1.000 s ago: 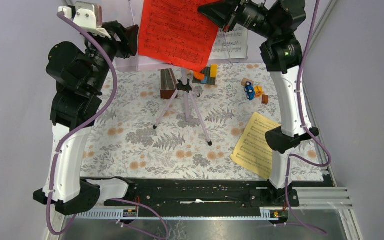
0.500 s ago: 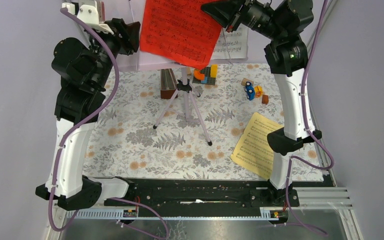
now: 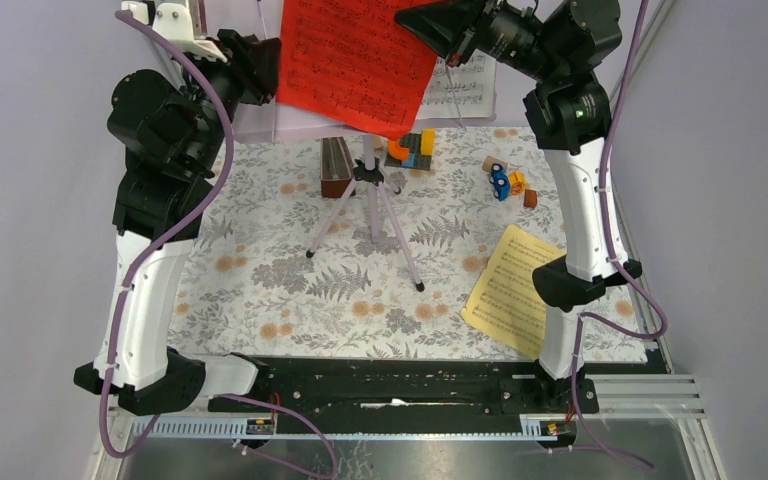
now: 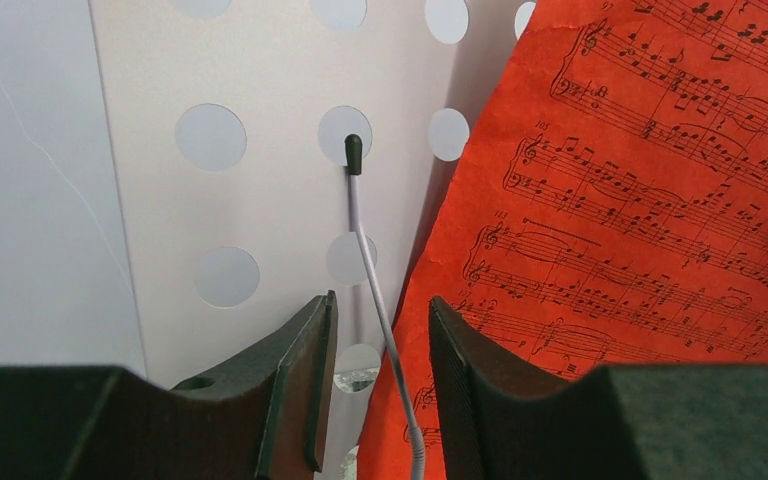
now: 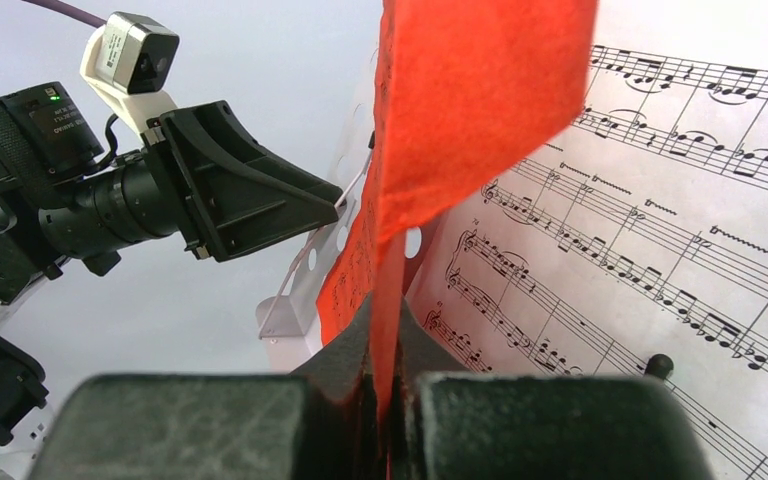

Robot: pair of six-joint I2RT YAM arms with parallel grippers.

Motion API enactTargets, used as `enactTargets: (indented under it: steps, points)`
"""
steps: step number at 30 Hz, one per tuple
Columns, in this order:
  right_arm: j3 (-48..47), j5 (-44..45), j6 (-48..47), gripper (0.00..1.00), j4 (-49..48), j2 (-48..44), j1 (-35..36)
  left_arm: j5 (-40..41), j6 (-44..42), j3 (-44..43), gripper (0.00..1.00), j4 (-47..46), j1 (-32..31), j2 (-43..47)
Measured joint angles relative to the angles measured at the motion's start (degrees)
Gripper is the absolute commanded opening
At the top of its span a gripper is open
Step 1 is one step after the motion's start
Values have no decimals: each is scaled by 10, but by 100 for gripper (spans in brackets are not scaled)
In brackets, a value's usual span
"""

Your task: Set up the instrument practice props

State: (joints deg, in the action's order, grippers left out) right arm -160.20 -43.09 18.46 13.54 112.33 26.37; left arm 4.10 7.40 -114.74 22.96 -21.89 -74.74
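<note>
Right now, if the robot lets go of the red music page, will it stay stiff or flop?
Probably floppy: the red page bends over above the right gripper pinching its edge. It looks thin and light, so it would likely flutter down unless the pink stand panel catches it.

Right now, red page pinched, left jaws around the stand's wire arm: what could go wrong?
1. The left gripper straddles the thin wire arm; a pull could bend it.
2. The right gripper pinches only the edge of the red page; dragging it may tear or crease it.
3. The panel sits on a slim tripod; a sideways push might tip it.
</note>
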Motion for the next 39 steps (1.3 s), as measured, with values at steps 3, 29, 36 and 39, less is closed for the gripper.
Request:
enactTargets:
  steps: [3, 29, 36, 39]
  points:
    - [0, 0, 0, 0, -1, 0, 0, 0, 4, 0, 40, 0, 0, 0]
    - [0, 2, 9, 0, -5, 2, 6, -5, 43, 0, 21, -3, 4, -8]
    - [1, 2, 8, 0, -5, 2, 6, -6, 52, 0, 6, -3, 6, -8]
    - [1, 2, 8, 0, -5, 2, 6, -11, 59, 0, 0, -3, 6, -9]
